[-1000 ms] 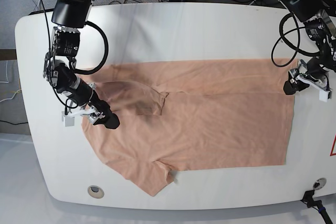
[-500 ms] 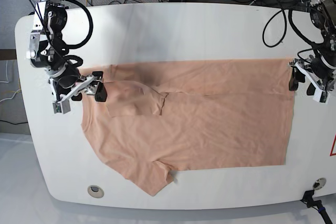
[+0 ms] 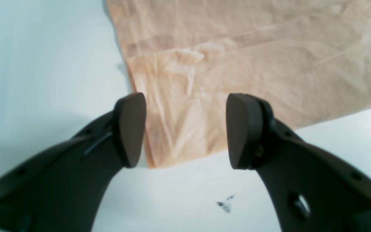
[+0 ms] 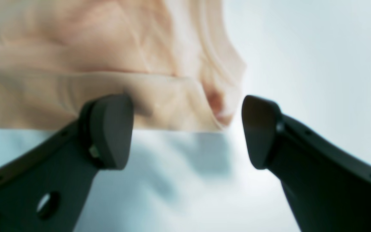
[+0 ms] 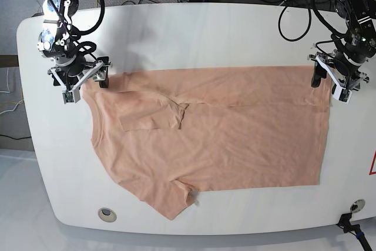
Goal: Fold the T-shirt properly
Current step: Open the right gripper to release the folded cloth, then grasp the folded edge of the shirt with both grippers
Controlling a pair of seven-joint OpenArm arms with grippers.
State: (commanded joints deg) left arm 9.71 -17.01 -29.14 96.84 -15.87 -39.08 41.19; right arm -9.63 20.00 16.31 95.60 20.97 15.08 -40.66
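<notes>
The peach-pink short-sleeved cotton T-shirt [image 5: 223, 133] is lying on the white table [image 5: 194, 33] with its far long edge and one sleeve folded in — remaining folds not yet done. The left gripper [image 3: 185, 130] and right gripper [image 4: 187, 130] are hovering at the far fold's two corners — jaws apart, holding nothing.

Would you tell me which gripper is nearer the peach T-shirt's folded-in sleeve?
Right gripper, open at the shoulder edge beside the folded sleeve. Left gripper is open at the hem corner, across the peach T-shirt.
</notes>
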